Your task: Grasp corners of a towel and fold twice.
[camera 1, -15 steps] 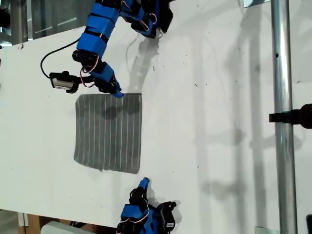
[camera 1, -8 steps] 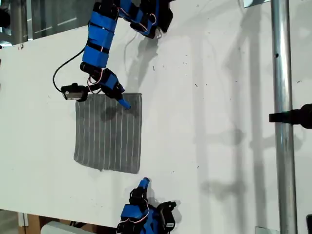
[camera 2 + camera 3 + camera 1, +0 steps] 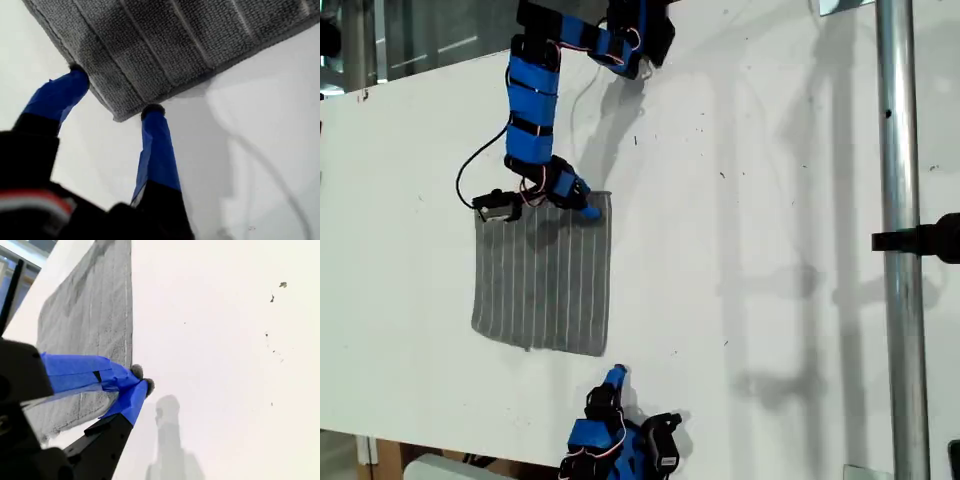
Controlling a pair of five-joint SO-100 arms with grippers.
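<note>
The grey striped towel (image 3: pixel 542 270) lies flat on the white table (image 3: pixel 770 250). My first gripper (image 3: pixel 586 209) reaches down from the arm at the exterior view's top to the towel's far corner (image 3: pixel 607 196) on that view's right. In the first wrist view the gripper (image 3: pixel 115 90) is open, its blue fingers (image 3: pixel 155 145) straddling that corner (image 3: pixel 118 116) of the towel (image 3: pixel 175 45). My second gripper (image 3: pixel 614 376) rests near the table's front edge, just beyond the towel's near corner. In the second wrist view it (image 3: pixel 142 378) is shut on nothing, beside the towel (image 3: pixel 90 315).
A vertical metal pole (image 3: pixel 900 300) with a black clamp (image 3: pixel 920 241) stands at the exterior view's right. A black cable (image 3: pixel 478 165) loops from the first arm above the towel. The table's front edge runs along the exterior view's bottom left.
My first arm has swung toward the exterior view's right along the towel's far edge, bringing its gripper onto the corner. The second arm and the towel have not moved.
</note>
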